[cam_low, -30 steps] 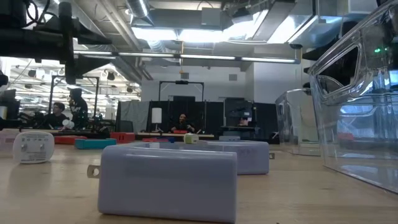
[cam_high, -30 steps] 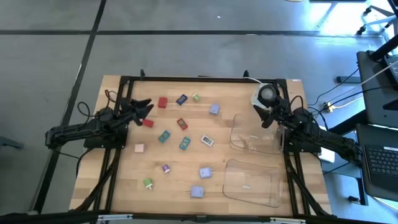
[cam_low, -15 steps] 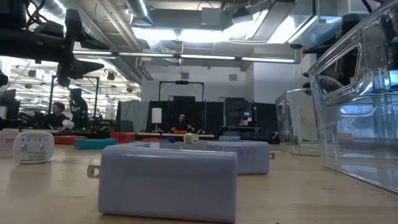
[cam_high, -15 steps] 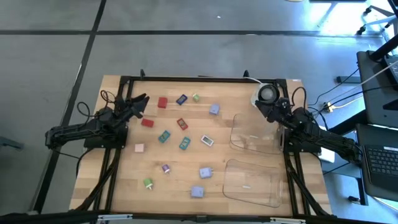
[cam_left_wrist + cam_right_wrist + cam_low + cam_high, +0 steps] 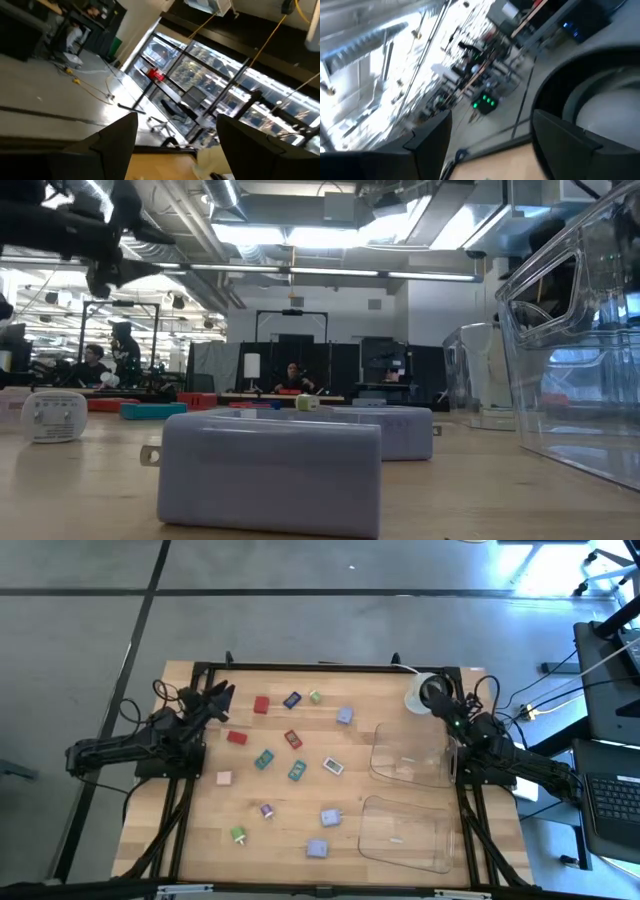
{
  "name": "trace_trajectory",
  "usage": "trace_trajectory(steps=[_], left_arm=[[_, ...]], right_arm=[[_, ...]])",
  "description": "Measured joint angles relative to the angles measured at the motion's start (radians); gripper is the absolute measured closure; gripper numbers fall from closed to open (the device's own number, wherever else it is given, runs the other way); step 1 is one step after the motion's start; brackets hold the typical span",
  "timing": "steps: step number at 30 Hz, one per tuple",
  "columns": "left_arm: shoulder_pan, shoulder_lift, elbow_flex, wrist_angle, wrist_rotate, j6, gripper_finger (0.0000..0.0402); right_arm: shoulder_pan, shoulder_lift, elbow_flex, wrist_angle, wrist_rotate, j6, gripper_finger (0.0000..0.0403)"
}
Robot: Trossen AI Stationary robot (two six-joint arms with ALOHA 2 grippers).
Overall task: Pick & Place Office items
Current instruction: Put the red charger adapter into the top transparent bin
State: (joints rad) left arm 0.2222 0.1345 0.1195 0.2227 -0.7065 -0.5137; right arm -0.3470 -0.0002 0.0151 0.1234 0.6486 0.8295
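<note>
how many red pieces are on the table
3, all on the table's left-centre, none in the trays: one near the far edge, one nearest the left gripper, a smaller one toward the middle.

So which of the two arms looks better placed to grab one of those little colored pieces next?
Probably the left. Its end effector, fingers apart, hangs at the table's far left, close to the red pieces. The right end effector, also open, sits over the white round device beyond the clear trays, farther from most pieces.

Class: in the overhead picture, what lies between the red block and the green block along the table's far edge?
In the high view, a dark blue block lies between the red block and the green block.
</note>
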Motion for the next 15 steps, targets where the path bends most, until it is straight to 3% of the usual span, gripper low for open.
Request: trace_trajectory(steps=[9, 15], left_arm=[[0.0, 0.314, 0.182, -0.021, -0.114, 0.177, 0.0134], [0.037, 0.6, 0.305, -0.049, -0.102, 0.22, 0.0134]], right_arm=[[0.0, 0.0, 0.0, 0.044, 0.102, -0.001, 0.012], [0.0, 0.0, 0.0, 0.079, 0.102, -0.007, 0.012]])
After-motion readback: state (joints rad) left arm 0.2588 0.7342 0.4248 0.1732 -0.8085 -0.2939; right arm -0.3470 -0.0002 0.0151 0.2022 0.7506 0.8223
